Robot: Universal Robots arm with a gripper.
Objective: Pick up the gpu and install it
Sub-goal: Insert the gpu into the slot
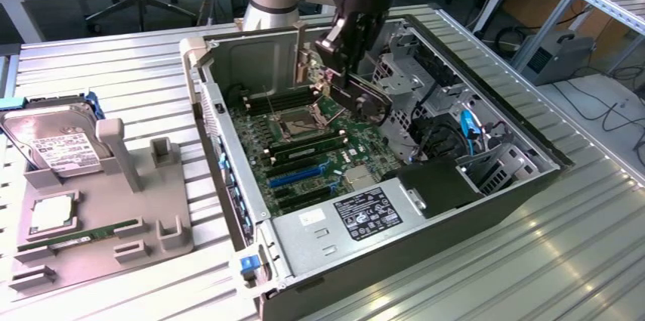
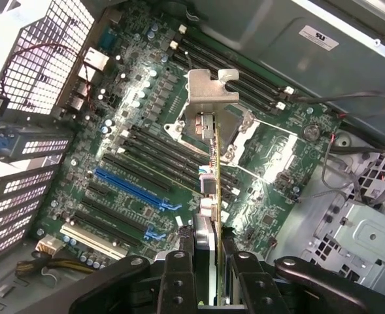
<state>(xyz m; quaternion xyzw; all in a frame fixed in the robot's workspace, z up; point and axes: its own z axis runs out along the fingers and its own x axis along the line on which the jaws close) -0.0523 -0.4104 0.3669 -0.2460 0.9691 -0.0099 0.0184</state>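
End effector [image 2: 208, 252] grips gpu [image 2: 208, 111] (edge-on) above motherboard [image 2: 133, 163].

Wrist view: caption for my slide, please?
Gripper holding the gpu edge-on above the motherboard inside the open case.

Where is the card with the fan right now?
The graphics card is pinched in the gripper, over the green board inside the open computer case, toward the top middle of the exterior view.
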